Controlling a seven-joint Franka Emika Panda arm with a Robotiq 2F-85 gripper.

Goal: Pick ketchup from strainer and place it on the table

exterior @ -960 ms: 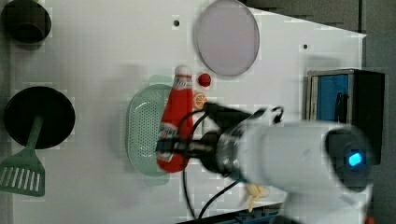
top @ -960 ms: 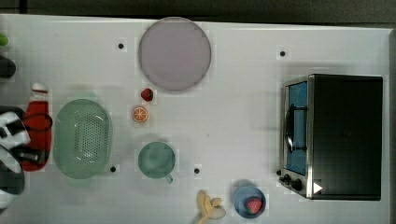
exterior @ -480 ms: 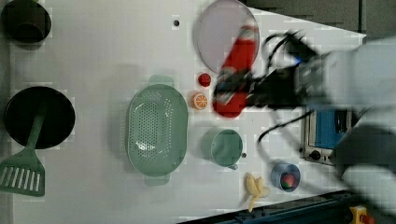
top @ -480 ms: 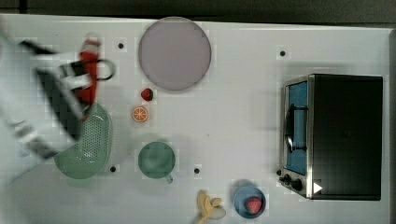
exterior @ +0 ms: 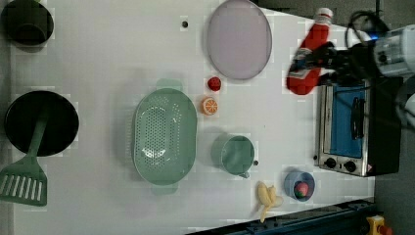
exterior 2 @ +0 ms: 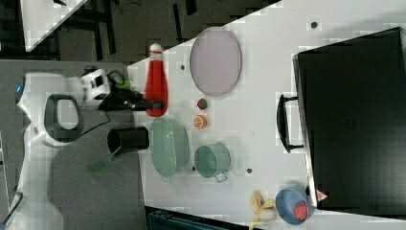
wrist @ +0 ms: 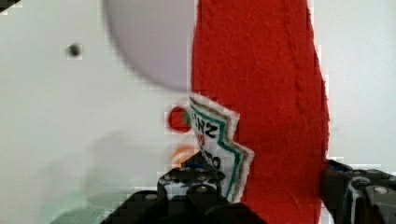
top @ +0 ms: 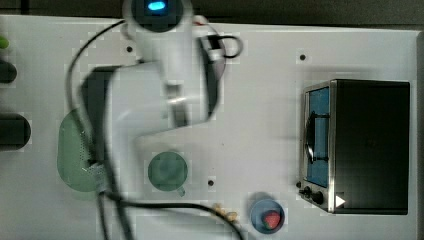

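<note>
Red ketchup [exterior: 308, 63] clamped in the claw [exterior: 313, 61] above the table [exterior: 107, 58] in the left view, strainer [exterior: 164, 134] well apart, right view's ketchup [exterior 2: 156, 86] past the plate [exterior 2: 215, 61], wrist view's label [wrist: 219, 144] between black fingers [wrist: 196, 184].

The top view looks straight down on the bench [top: 260, 100], the arm's white bulk close under the lens. The left view also looks down, from farther off and a little aslant, and takes in the strainer [exterior: 164, 137], the plate [exterior: 239, 39] and the toaster oven [exterior: 352, 127]. The right view stands farther back again, beyond the bench's edge. All three share the green cup [top: 167, 171]. The wrist view sits tight against the ketchup [wrist: 261, 93], looking down at the bench.
</note>
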